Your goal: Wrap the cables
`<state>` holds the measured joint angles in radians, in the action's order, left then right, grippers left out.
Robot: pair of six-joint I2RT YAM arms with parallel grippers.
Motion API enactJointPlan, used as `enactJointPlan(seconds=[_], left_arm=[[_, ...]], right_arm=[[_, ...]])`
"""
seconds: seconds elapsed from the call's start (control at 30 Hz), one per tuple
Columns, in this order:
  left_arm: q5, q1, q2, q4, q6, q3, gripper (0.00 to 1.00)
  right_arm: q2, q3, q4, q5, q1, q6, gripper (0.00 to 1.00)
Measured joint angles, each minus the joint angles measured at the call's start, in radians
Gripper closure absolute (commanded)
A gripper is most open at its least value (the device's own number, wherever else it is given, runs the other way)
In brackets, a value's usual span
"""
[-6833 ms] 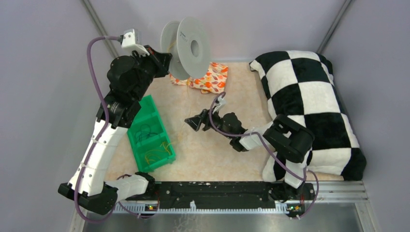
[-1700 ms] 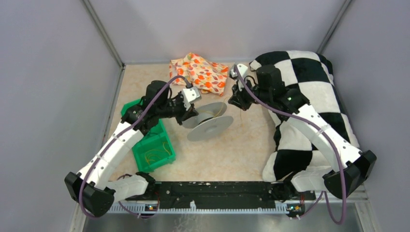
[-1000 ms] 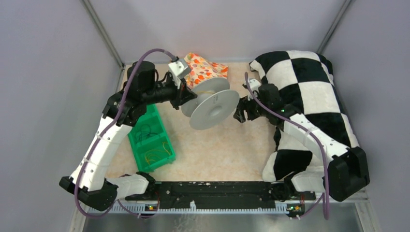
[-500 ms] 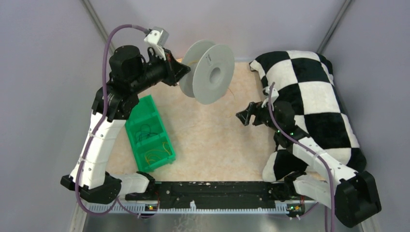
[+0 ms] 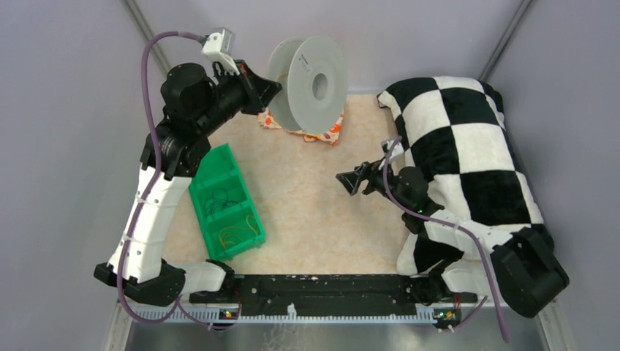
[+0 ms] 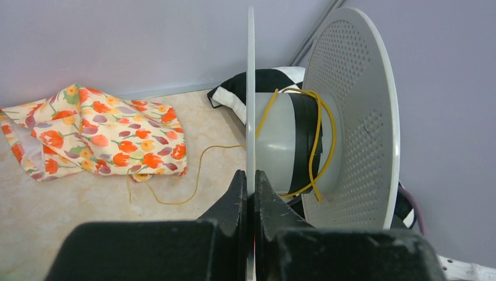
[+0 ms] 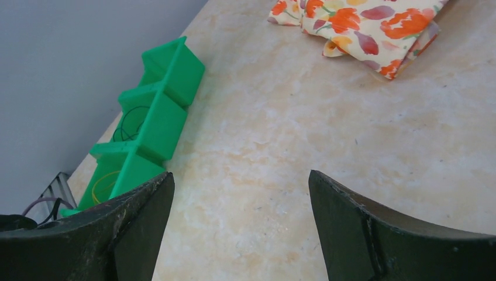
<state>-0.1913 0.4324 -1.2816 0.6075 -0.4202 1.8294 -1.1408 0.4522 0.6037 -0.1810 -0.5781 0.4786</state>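
A green plastic bin with three compartments (image 5: 219,167) sits on the beige marble-patterned tabletop (image 5: 307,212) at about 8 o'clock, angled toward the left wall. A crumpled floral cloth in orange and cream (image 5: 330,127) lies at 12 o'clock near the back wall. A large black-and-white checkered pillow (image 5: 468,153) fills the 3 o'clock side, running from back to front.

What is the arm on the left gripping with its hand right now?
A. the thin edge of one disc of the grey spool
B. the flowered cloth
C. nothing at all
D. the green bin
A. The left wrist view shows the left hand pinched shut on the rim of one disc of the spool, which has yellow wire looped round its core.
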Motion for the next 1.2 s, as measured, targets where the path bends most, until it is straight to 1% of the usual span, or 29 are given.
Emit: enactJointPlan(seconds=[0.2,0.57,0.87,1.2], left_arm=[[0.024,-0.011,-0.006,-0.022,-0.025,0.0,1.0],[0.026,-0.019,-0.006,-0.042,-0.057,-0.003,1.0],[0.013,-0.02,-0.006,-0.064,-0.082,-0.006,1.0],[0.006,-0.02,-0.006,-0.07,-0.093,-0.007,1.0]], right_arm=[[-0.131,0.003,0.143,0.027,-0.037,0.058,0.15],[-0.272,0.038,0.328,0.083,-0.069,0.162,0.15],[-0.398,0.124,0.444,0.121,-0.1,0.168,0.15],[-0.505,0.195,0.548,0.162,-0.159,0.127,0.15]])
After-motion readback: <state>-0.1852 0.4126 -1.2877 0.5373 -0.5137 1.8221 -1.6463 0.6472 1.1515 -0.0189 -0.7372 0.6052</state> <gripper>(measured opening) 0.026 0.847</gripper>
